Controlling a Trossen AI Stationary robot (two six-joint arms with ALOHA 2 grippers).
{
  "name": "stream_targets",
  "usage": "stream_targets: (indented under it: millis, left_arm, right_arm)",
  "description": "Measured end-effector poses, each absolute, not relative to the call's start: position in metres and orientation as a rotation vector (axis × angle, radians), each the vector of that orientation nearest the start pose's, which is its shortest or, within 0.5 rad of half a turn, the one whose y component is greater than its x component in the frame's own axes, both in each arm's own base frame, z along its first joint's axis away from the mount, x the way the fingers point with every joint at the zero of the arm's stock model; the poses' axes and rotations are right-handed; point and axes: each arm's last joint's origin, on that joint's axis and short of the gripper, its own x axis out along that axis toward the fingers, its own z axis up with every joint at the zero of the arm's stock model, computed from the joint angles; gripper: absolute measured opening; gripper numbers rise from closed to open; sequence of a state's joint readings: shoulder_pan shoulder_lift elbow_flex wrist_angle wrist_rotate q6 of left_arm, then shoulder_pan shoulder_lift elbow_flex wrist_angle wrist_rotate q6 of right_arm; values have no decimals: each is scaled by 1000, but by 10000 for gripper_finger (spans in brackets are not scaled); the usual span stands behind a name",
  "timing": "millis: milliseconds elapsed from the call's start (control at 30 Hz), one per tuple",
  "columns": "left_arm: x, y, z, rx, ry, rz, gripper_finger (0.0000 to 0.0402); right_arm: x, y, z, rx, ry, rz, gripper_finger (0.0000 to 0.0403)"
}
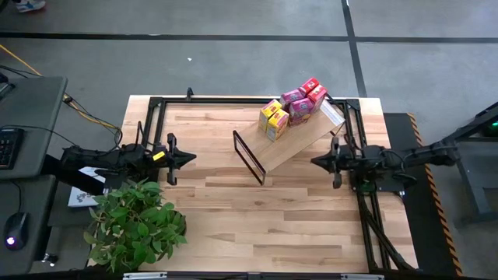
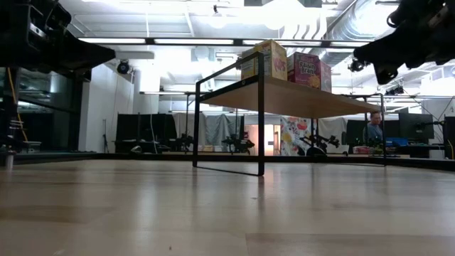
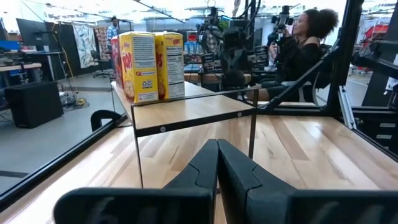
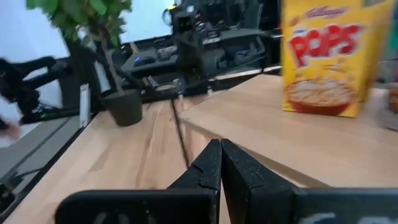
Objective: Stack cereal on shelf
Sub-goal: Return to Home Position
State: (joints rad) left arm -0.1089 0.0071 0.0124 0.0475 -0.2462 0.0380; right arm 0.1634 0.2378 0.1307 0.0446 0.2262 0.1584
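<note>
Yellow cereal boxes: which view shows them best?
Left wrist view: both yellow cereal boxes side by side on the shelf, whole. High: small tops. Low: from below, overlapping. Right wrist: one cropped front.

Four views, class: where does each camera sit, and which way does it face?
High: overhead, looking down; both arms, left gripper and right gripper shut.
Low: tabletop height, facing the shelf; arms at top corners.
Left wrist: behind its fingers, facing the yellow cereal.
Right wrist: likewise, from the opposite side.
Shared: shelf and yellow cereal throughout.
</note>
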Motion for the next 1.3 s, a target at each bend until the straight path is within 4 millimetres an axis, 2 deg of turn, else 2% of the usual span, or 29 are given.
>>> stream_targets:
  millis: [233,300,400,567,867,1300]
  left_arm:
    - [97,-3,172,28,-49,139,0]
    - [97,-3,172,29,-49,138,0]
    - [97,-3,172,29,-49,139,0]
    - [97,-3,172,29,-49,138,0]
    - [97,-3,172,28,-50,138,0]
    - [97,-3,172,28,-51,138,1]
  right_arm:
    - [94,10,196,191,-13,-31,0]
    - [95,10,193,167,-73,-6,0]
    - [98,11,177,145,-103,15,0]
    - [97,11,178,126,-120,13,0]
    - [100,10,166,35,14,-25,0]
    - [101,10,165,40,25,-25,0]
